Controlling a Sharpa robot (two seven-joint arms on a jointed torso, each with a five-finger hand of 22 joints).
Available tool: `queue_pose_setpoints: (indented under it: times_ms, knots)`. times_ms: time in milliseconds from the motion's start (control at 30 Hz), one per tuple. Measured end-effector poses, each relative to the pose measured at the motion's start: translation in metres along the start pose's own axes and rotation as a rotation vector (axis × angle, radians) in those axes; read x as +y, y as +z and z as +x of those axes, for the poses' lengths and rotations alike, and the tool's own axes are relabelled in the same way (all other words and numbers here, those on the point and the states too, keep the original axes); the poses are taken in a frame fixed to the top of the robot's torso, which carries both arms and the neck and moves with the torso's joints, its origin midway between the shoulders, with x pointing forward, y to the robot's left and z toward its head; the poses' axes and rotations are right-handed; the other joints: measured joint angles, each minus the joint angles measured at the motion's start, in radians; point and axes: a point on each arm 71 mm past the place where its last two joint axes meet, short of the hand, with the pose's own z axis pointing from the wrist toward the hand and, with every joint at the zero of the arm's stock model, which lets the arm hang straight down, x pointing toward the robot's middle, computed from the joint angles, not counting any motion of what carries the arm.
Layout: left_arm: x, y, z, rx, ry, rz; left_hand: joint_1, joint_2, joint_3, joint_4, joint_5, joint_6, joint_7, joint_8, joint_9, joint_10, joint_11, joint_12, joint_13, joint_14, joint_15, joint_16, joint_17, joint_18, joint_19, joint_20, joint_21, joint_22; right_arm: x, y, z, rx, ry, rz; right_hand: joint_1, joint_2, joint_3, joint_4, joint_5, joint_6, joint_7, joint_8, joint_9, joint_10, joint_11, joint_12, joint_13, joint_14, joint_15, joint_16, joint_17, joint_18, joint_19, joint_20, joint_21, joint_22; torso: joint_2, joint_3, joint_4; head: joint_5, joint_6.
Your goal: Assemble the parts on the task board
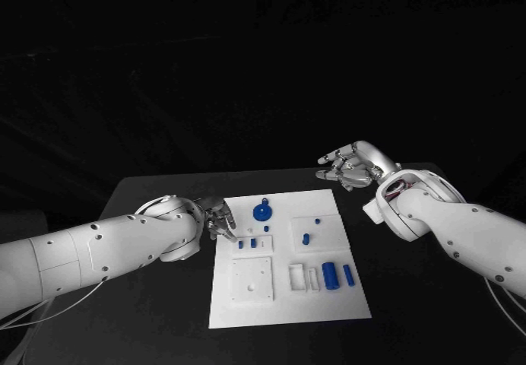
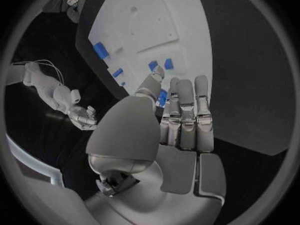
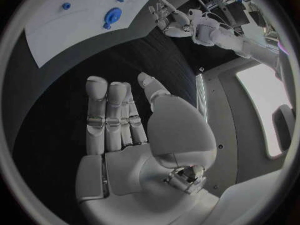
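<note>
The white task board lies mid-table, with a round blue part at its far end, small blue parts near its left edge and two blue cylinders toward the right. My left hand hovers at the board's left edge. In the left wrist view, this left hand has straight fingers and nothing pinched between thumb and finger. My right hand hangs beyond the board's far right corner, and its palm is empty, with the fingers close together.
The board with the round blue part sits off the right hand's fingertips, over black table. Square white recessed blocks stand on the board's near half. Bare tabletop flanks the board on both sides.
</note>
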Motion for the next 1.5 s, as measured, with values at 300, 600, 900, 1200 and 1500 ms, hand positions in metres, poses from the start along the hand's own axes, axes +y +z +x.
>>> queue_pose_setpoints:
  times_ms: [300,600,900,1200,1500]
  knots:
    - [-0.032,0.007,-0.01,-0.148,-0.019,0.247,0.023,0.023,0.078,-0.078,-0.002,0.14,0.003,-0.196,-0.006,0.02,0.016,-0.147,-0.008,0.024,0.012,-0.054,-0.02,0.016,0.004,0.004,-0.003,0.021,-0.001,0.001,0.001,-0.002,0.006,0.002,0.003,-0.003,0.027,-0.004,0.0,0.0,0.0,0.0,0.0,0.028,-0.003,-0.096,-0.098,0.0,0.0,-0.005,-0.01,0.0,0.0,0.0,-0.032,0.0,0.002,-0.0003,-0.001,-0.001,0.008]
    - [-0.057,0.027,-0.01,-0.206,0.037,0.38,0.001,0.03,0.139,-0.122,-0.002,0.17,0.004,-0.264,-0.002,-0.036,0.035,-0.152,-0.01,0.092,0.012,-0.076,-0.023,0.047,0.022,0.014,0.051,0.02,0.001,0.003,0.004,0.0,0.017,-0.005,-0.007,-0.012,0.081,-0.01,-0.002,0.014,0.002,-0.003,0.0,0.122,0.01,-0.414,-0.363,-0.003,0.003,-0.015,-0.016,0.015,0.0,0.0,-0.066,0.0,0.004,0.0006,-0.0015,-0.005,0.014]
    - [-0.068,0.044,0.0,-0.206,0.136,0.429,-0.028,0.018,0.147,-0.13,-0.001,0.17,0.004,-0.264,-0.002,-0.057,0.043,-0.153,-0.01,0.095,0.015,-0.076,-0.013,0.046,0.022,0.014,0.062,0.02,0.003,0.004,0.006,0.002,0.024,-0.011,-0.007,-0.012,0.087,-0.012,-0.002,0.022,0.003,-0.003,0.0,0.202,0.016,-0.597,-0.516,-0.003,0.003,-0.017,-0.018,0.008,0.0,0.0,-0.086,0.0,0.006,0.0016,-0.0025,-0.003,0.017]
    - [-0.07,0.052,0.013,-0.161,0.22,0.443,-0.044,0.004,0.15,-0.133,0.003,0.159,0.007,-0.264,-0.003,-0.103,0.056,-0.153,-0.01,0.099,0.019,-0.068,-0.002,0.046,0.029,0.021,0.066,0.02,0.006,0.004,0.006,0.004,0.028,-0.017,-0.007,-0.012,0.087,-0.012,-0.002,0.024,0.002,-0.003,0.0,0.202,0.016,-0.609,-0.528,0.0,0.007,-0.017,-0.018,0.021,0.004,0.004,-0.093,0.0,0.006,0.0016,-0.0025,-0.005,0.012]
    - [-0.066,0.059,0.023,-0.119,0.277,0.426,-0.047,0.0,0.155,-0.134,0.003,0.159,0.007,-0.264,-0.003,-0.106,0.055,-0.153,-0.01,0.102,0.023,-0.048,0.005,0.062,0.032,0.025,0.082,0.02,0.008,0.004,0.007,0.006,0.031,-0.023,-0.007,-0.012,0.087,-0.012,-0.002,0.02,0.005,-0.003,0.0,0.207,0.021,-0.619,-0.54,0.0,0.007,-0.021,-0.018,0.021,0.004,0.004,-0.097,0.0,0.005,0.0006,-0.0017,-0.005,0.008]
